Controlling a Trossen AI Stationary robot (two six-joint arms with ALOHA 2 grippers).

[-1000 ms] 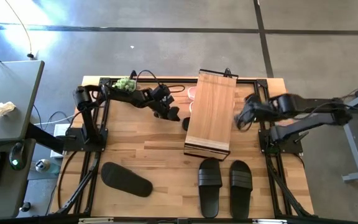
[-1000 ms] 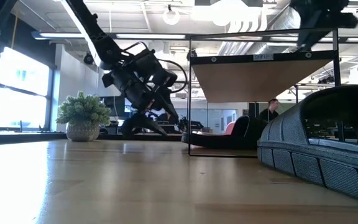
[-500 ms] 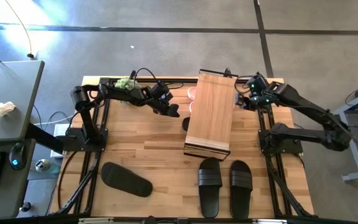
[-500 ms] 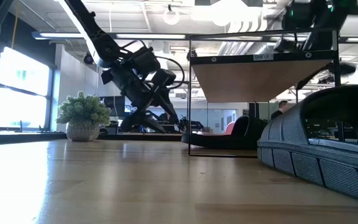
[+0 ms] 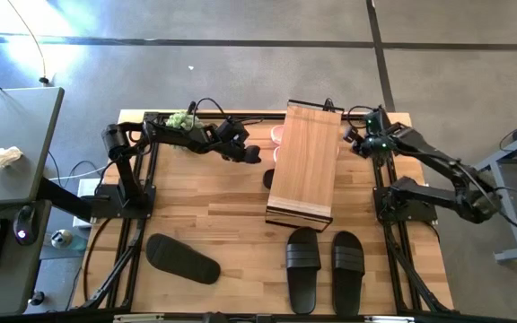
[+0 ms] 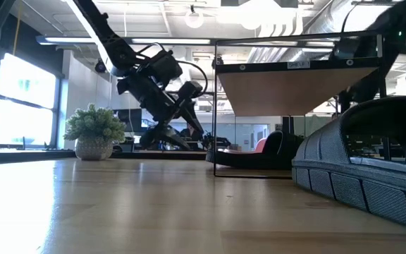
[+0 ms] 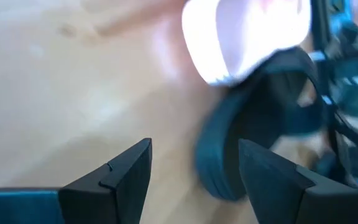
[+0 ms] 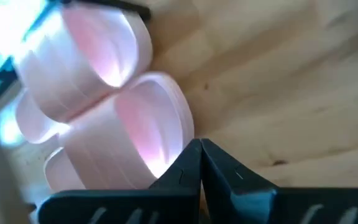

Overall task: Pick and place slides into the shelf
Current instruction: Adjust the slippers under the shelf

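Observation:
The shelf (image 5: 302,166) stands mid-table, its plank top on a thin black frame (image 6: 215,106). Two pale pink slides (image 5: 278,136) peek out at its left far side, and they also show in the right wrist view (image 8: 135,118). A black slide (image 5: 268,178) lies half under the shelf and shows beside a pink one (image 7: 244,34) in the left wrist view (image 7: 253,130). One black slide (image 5: 182,258) lies near-left, and a black pair (image 5: 324,266) lies near the front edge. My left gripper (image 5: 252,155) (image 7: 194,149) hovers open left of the shelf. My right gripper (image 5: 350,136) (image 8: 201,144) is shut beside the shelf's far right corner.
A small potted plant (image 5: 182,119) (image 6: 94,130) stands at the far left of the table. Black arm mounts run along both table sides (image 5: 119,193). In the low view a black slide (image 6: 372,169) fills the near right. Bare wood (image 5: 205,202) lies between the left arm and the near-left slide.
My right arm has swung from beside the shelf's right middle toward the table's far edge, ending at the shelf's far right corner. My left gripper has drawn back a little toward the far edge. No slide has moved.

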